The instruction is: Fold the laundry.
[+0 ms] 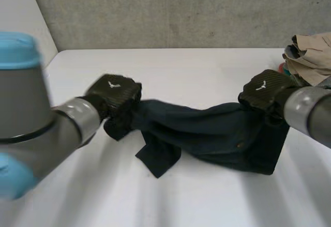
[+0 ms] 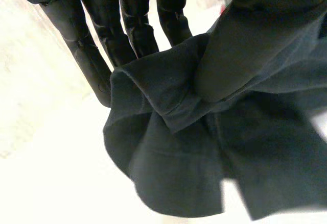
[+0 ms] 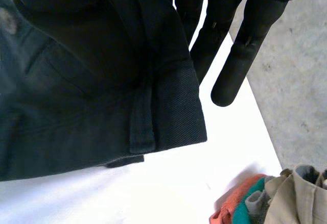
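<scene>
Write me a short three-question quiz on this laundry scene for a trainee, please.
1. True or false: the dark garment lies folded on the table.
2. What holds the garment? A) the left hand alone B) the right hand alone C) both hands, one at each end
3. Fill in: the top piece of the pile of clothes beyond the right hand is ____ in colour.
Key: 1 false, it hangs stretched between the hands; 2 C; 3 beige.
</scene>
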`<move>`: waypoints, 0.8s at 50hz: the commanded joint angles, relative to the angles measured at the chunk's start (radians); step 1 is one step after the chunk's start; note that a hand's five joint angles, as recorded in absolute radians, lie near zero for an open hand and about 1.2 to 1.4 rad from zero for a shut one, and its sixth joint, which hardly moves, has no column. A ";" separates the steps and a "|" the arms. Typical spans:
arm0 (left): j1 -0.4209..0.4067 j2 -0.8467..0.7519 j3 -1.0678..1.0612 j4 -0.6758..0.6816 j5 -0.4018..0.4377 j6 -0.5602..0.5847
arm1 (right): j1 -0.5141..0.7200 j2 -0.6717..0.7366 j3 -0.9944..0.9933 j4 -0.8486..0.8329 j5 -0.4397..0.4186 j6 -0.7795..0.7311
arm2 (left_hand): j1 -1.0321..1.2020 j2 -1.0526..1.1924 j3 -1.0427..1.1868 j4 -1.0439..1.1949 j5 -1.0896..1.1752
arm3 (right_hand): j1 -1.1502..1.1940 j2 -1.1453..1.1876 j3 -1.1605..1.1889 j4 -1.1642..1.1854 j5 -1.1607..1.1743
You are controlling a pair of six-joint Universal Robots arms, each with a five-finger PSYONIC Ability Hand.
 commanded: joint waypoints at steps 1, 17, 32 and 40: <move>0.006 -0.360 0.341 0.085 -0.016 0.133 | 0.017 0.264 -0.184 -0.283 0.136 0.053 | 0.258 0.199 0.217 0.198 0.270 | 0.301 0.224 0.210 0.197 0.234; 0.022 -0.368 0.608 0.909 -0.036 0.181 | 0.028 0.371 -0.393 -1.291 0.173 0.056 | 0.258 0.199 0.217 0.198 0.270 | 0.301 0.224 0.210 0.197 0.234; 0.019 -0.407 0.218 0.792 -0.038 0.181 | 0.044 0.441 -0.185 -0.971 0.066 0.188 | 0.258 0.199 0.217 0.198 0.270 | 0.301 0.224 0.210 0.197 0.234; -0.009 -0.427 0.034 0.633 -0.042 0.179 | 0.042 0.544 -0.105 -0.787 0.068 0.191 | 0.258 0.199 0.217 0.198 0.270 | 0.301 0.224 0.210 0.197 0.234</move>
